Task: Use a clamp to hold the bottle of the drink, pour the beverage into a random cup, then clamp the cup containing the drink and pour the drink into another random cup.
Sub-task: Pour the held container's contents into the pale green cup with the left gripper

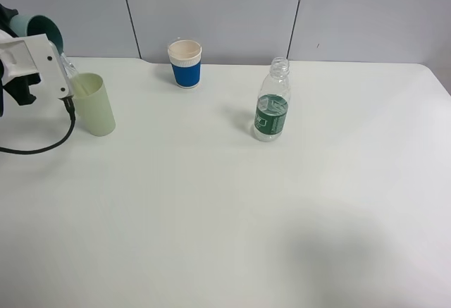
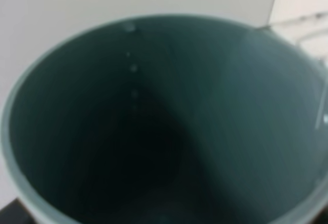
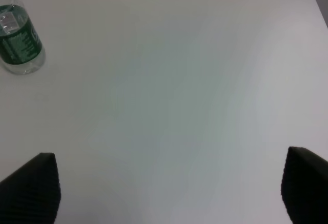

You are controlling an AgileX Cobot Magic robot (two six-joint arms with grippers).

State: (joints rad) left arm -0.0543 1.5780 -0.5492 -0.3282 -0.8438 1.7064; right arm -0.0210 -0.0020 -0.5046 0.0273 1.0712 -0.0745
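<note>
Left pincer closed on teal straight-sided plastic tumbler [image 1: 44, 29], tipped, mouth above pale green tapered plastic cup [image 1: 94, 103] on bench [image 1: 225, 216]. Water stream [image 1: 71, 70] falling. Right pincer [image 3: 169, 188] open, idle.

Bright even light, blurred wrist views

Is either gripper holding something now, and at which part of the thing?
The left gripper holds the teal cup, tipped over the pale green cup; where it grips the cup is hidden. The right gripper is open and holds nothing.
</note>
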